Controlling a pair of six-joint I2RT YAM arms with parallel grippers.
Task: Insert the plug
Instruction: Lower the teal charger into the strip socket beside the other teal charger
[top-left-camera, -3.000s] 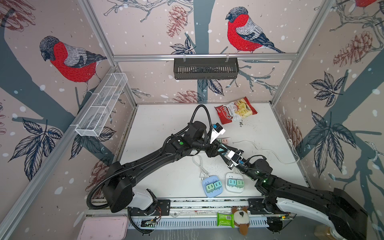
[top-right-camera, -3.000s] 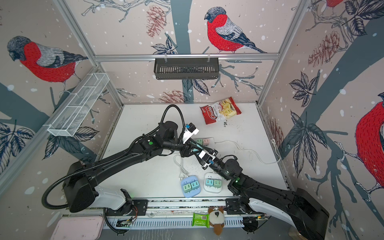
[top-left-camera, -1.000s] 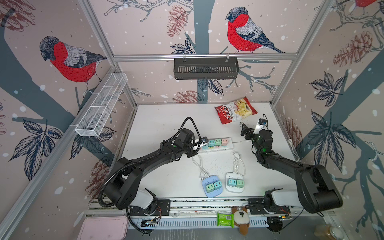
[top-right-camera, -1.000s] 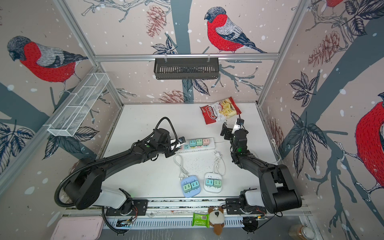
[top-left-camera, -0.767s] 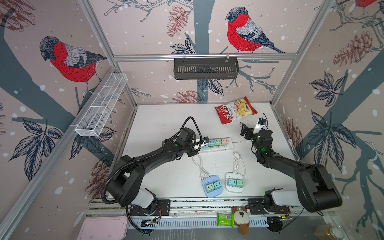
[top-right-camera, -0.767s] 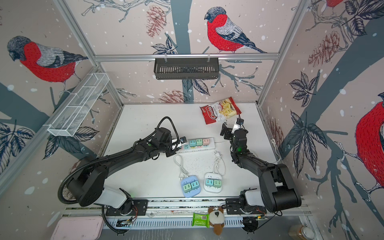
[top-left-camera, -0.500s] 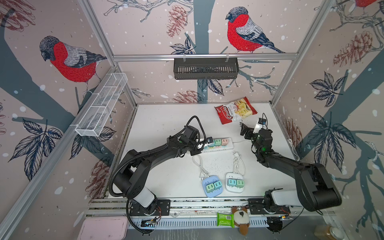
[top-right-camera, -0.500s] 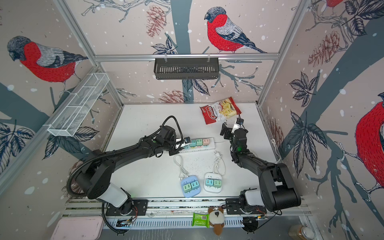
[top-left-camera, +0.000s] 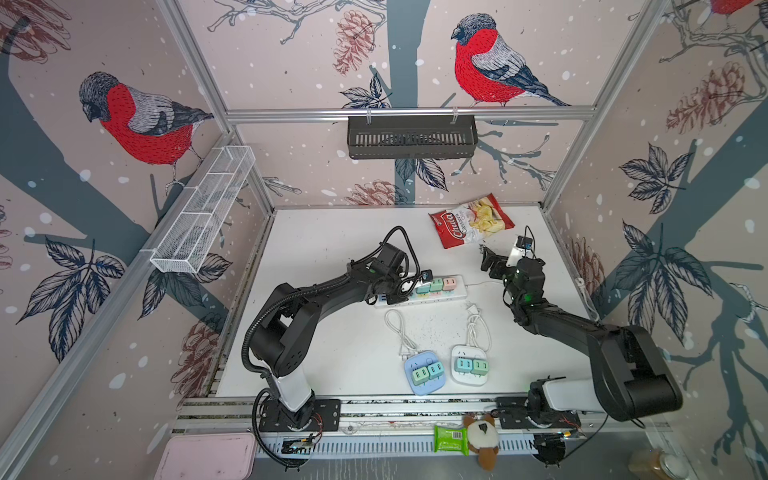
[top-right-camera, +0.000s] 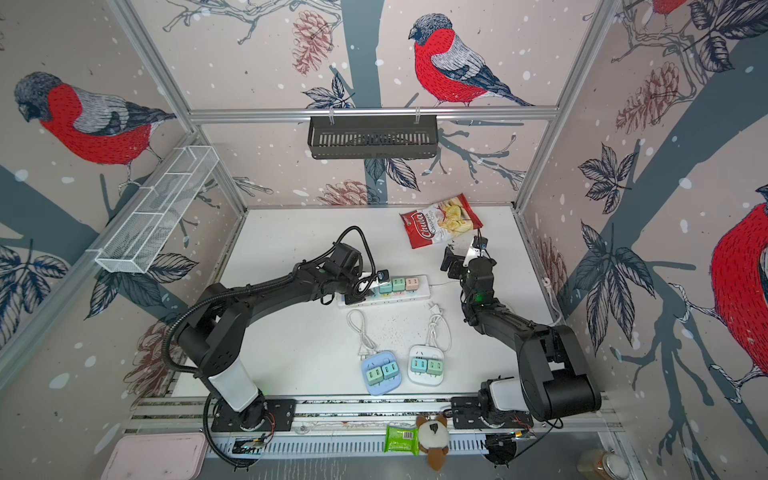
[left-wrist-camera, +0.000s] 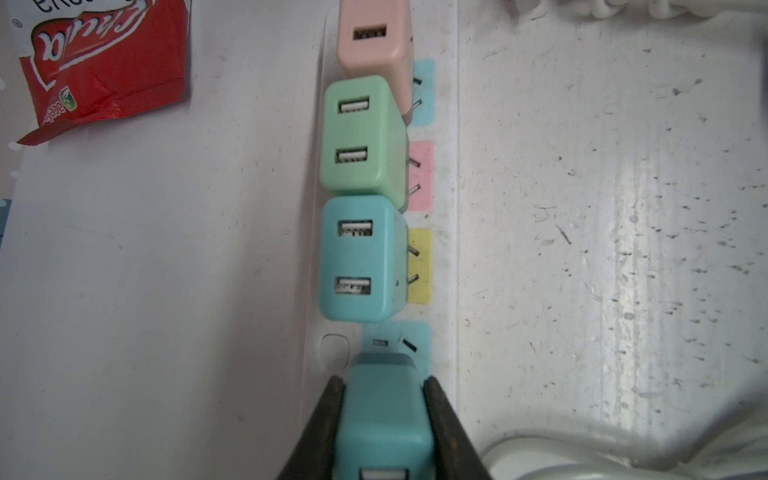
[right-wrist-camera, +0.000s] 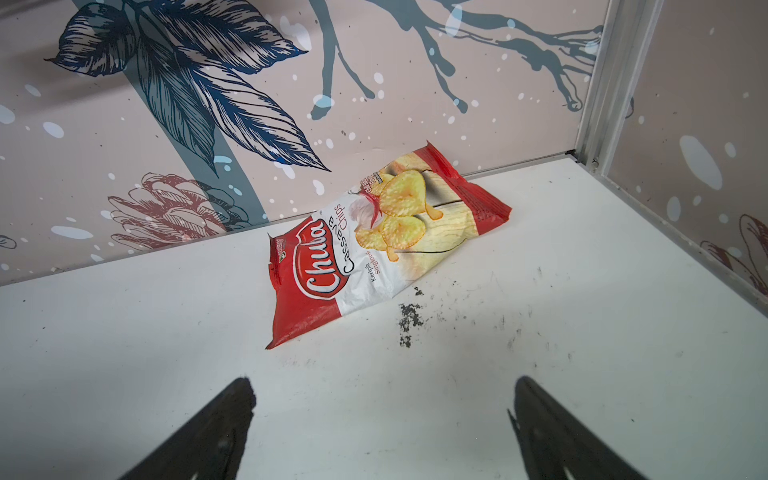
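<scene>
- A blue-green plug (left-wrist-camera: 384, 415) is gripped tight between the left jaws, as the left wrist view shows.
- The plug is held at the 9 o'clock end of the power strip (top-left-camera: 440, 294), which lies near the middle of the counter (top-left-camera: 332, 232).
- Three seconds ago the two arms were seen close together above the middle of the counter.
- Since then the right arm (top-left-camera: 552, 320) has been pulled back toward 2 o'clock, and the left arm (top-left-camera: 332, 286) has been brought to the strip.
- In the last second the left jaws have been moved nearer to the row of chargers.
- The right jaws are spread wide and nothing is held in them. Only the chip bag (right-wrist-camera: 374, 249) is seen ahead of them.
- Three chargers, pink (left-wrist-camera: 374, 37), green (left-wrist-camera: 361, 137) and blue (left-wrist-camera: 357, 257), are already pushed into the strip.
- The free socket (left-wrist-camera: 395, 343) next to the blue one is partly covered by the plug, but its slots still show.
- So the plug is judged not yet pushed in. It seems lined up, and a push into the socket is likely all that is left.
</scene>
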